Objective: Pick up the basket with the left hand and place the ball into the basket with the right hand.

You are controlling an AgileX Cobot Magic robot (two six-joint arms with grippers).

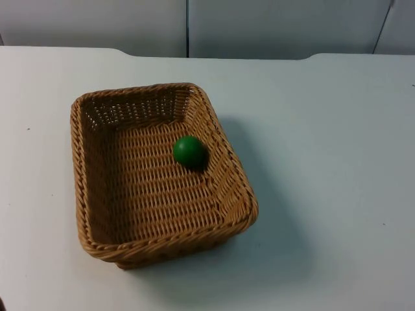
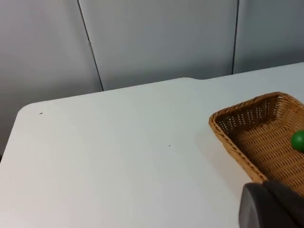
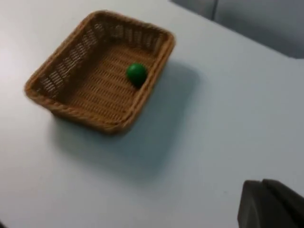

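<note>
The basket (image 1: 155, 175) sits on the white table (image 1: 324, 162), left of centre, with the green ball (image 1: 190, 151) inside against its right wall, so the placing looks done. The left gripper (image 2: 270, 206) and right gripper (image 3: 270, 204) are both shut, holding nothing; neither touches the basket.

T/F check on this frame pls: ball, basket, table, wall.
1. The green ball lies inside the wicker basket. True.
2. The basket is upside down. False: it stands open side up on the white table.
3. The ball is red. False: it is green.
4. The ball sits near one side wall of the basket, not at its centre. True.
5. A grey partition wall stands behind the table. True.
</note>
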